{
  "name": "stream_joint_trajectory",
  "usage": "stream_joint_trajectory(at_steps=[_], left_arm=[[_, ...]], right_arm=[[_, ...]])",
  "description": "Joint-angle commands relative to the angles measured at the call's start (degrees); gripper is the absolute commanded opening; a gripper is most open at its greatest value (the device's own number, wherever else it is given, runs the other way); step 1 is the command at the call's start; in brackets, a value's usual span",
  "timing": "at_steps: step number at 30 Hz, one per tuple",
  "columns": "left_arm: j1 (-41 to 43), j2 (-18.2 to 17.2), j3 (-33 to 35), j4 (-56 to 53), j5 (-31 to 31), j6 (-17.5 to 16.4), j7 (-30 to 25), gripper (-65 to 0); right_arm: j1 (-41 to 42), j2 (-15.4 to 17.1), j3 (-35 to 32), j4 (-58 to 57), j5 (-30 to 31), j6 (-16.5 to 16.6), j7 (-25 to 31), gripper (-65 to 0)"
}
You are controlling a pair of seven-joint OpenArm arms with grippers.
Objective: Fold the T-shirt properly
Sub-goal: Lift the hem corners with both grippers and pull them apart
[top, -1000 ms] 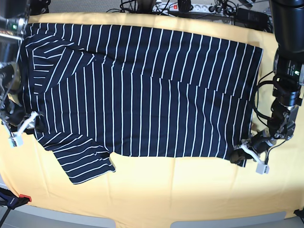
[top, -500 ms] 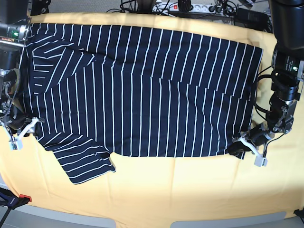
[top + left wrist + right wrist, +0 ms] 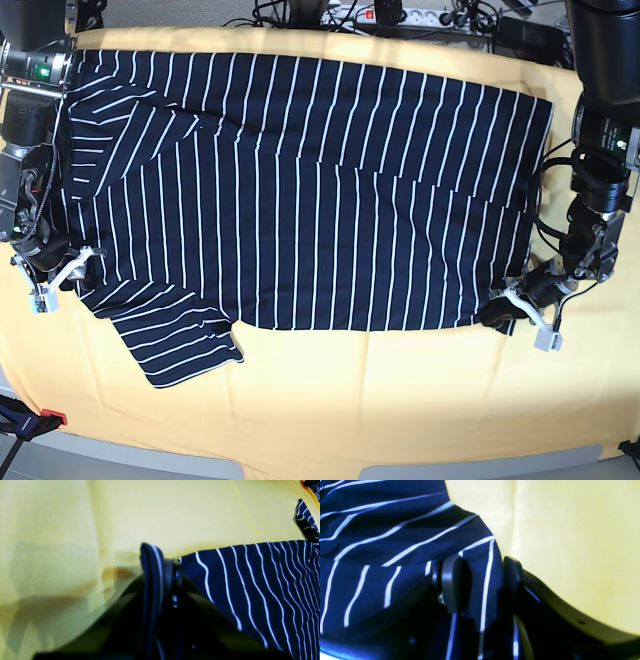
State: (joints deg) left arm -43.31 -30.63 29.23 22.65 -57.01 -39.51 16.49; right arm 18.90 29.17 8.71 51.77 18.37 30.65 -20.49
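The dark navy T-shirt (image 3: 300, 190) with thin white stripes lies spread flat on the yellow cloth, one sleeve sticking out at the front left. My left gripper (image 3: 508, 312) is at the shirt's front right corner. In the left wrist view the left gripper (image 3: 161, 573) is shut on a fold of the hem (image 3: 250, 585). My right gripper (image 3: 62, 277) is at the shirt's left edge, above the sleeve. In the right wrist view the right gripper (image 3: 482, 580) is open, with the shirt's edge lying between its fingers.
The yellow-orange cloth (image 3: 400, 400) covers the table, with a wide bare strip in front of the shirt. Cables and a power strip (image 3: 400, 15) lie along the back edge. A small red object (image 3: 52, 417) sits at the front left corner.
My right gripper has lowered slightly at the shirt's left edge. My left gripper has shifted slightly at the front right corner. The shirt's corner there is a little bunched.
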Motion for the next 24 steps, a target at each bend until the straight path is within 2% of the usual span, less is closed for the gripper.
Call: stream_joint_trajectory(at_steps=[1,3,5,13,15,18,19,22,24], left_arm=[[-1.60,-0.81,-0.33,0.59,-0.68,-0.49,-0.94,-65.0],[-1.60,-0.83,-0.33,0.59,-0.66,-0.49,-0.94,-65.0],[-1.60,-0.81,-0.33,0.59,-0.66,-0.49,-0.96,-65.0],[-1.62,-0.81,-0.33,0.59,-0.68,-0.49,-0.96,-65.0],[-1.62,-0.81,-0.33,0.59,-0.70,-0.49,-0.96,-65.0],[-1.60,-0.79,-0.33,0.59,-0.68,-0.49,-0.96,-65.0],[-1.62,-0.81,-0.33,0.59,-0.68,-0.49,-0.96,-65.0],[-1.66,-0.81,-0.33,0.59,-0.68,-0.49,-0.98,-65.0],[-1.66,-0.94,-0.33,0.59,-0.68,-0.49,-1.01,-65.0]], right_arm=[[1.27,1.01,0.28,0.59,-0.15,-0.13,1.57,-36.1],[1.33,0.98,0.28,0.59,-0.90,-2.89,2.43,-36.1],[1.40,0.98,0.28,0.59,-0.87,-3.96,2.54,-36.1],[1.38,-0.74,0.28,0.59,-2.19,-3.39,2.93,-36.6],[1.40,-1.09,0.28,0.59,-2.19,-5.09,2.99,-42.0],[1.40,-0.92,0.28,0.59,-2.23,-8.46,4.55,-59.3],[1.44,-0.74,0.28,0.59,-2.21,-8.63,5.25,-65.0],[2.12,-0.04,0.28,0.61,-2.40,-7.26,6.60,-65.0],[2.71,0.42,0.28,0.63,-2.34,-4.46,7.45,-65.0]])
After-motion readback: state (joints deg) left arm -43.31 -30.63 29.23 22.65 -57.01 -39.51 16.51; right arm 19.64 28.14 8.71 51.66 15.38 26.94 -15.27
